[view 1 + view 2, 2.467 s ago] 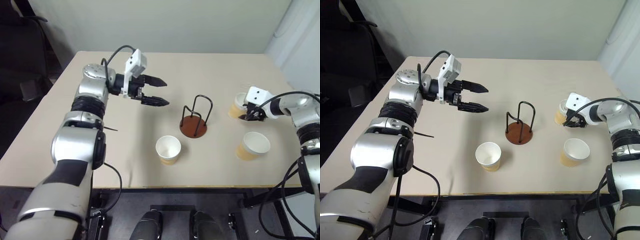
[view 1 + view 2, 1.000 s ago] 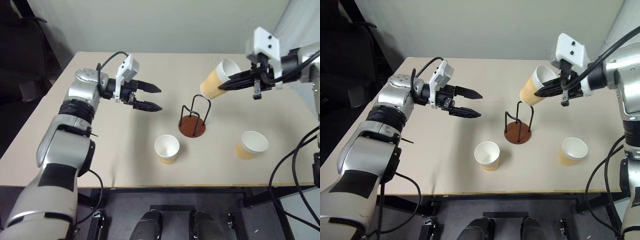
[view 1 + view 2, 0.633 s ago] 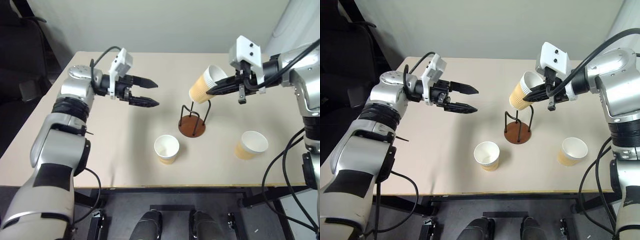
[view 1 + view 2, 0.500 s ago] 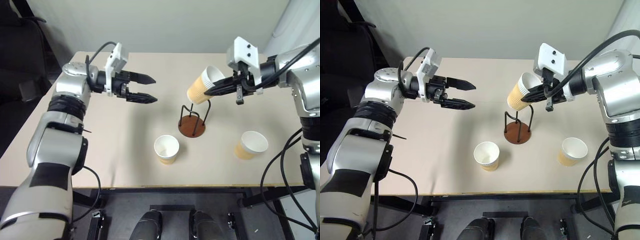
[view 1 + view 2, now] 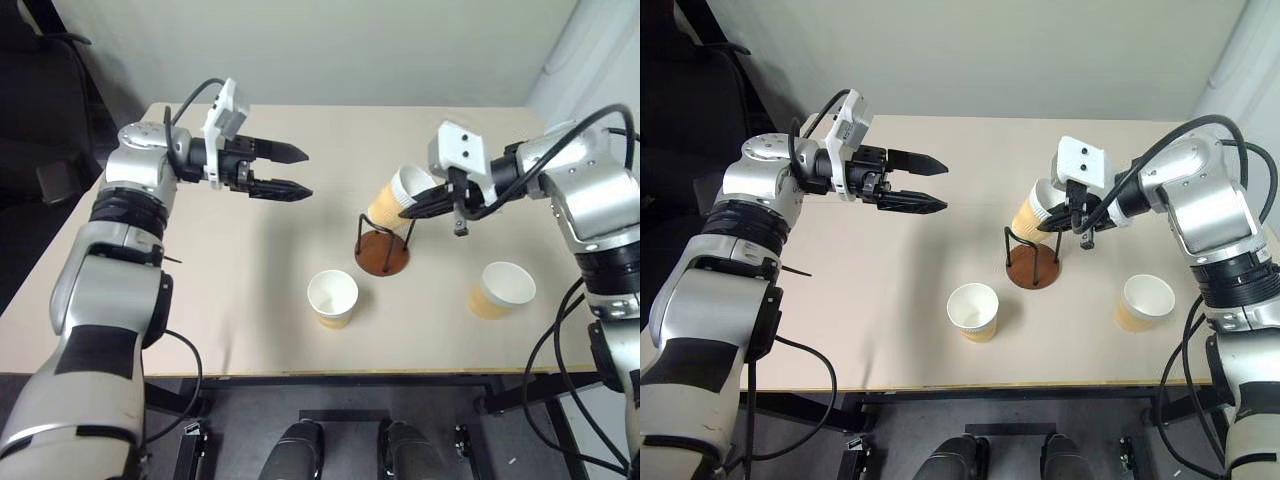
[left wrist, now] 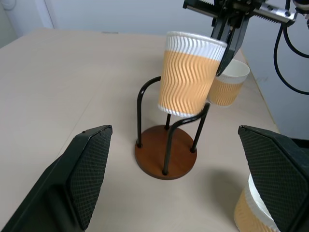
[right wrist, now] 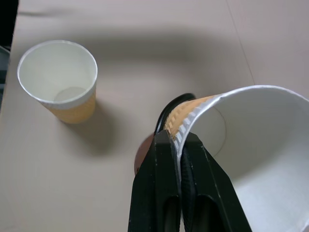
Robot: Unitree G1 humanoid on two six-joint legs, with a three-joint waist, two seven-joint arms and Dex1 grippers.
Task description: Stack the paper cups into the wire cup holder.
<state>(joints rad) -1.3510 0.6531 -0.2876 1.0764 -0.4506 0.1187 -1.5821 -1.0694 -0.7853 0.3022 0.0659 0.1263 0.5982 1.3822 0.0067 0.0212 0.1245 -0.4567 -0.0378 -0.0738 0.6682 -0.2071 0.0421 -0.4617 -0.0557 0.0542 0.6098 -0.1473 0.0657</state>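
My right gripper (image 5: 418,203) is shut on the rim of a tan-orange paper cup (image 5: 392,198), one finger inside and one outside. The cup hangs tilted, its bottom between the tops of the black loops of the wire cup holder (image 5: 383,250). In the left wrist view the held cup (image 6: 188,72) is above the holder's brown disc base (image 6: 166,157). A second cup (image 5: 334,297) stands upright in front of the holder. A third cup (image 5: 500,290) stands at the right. My left gripper (image 5: 305,172) hovers open and empty, well left of the holder, pointing at it.
The beige table (image 5: 250,270) carries just the holder and the cups. Its front edge (image 5: 300,375) runs close in front of the two standing cups. A dark chair (image 5: 60,170) sits off the table's left side.
My right gripper took a cup off the table at the right, raised it, then carried it left and down onto the holder's loops. My left gripper barely moved.
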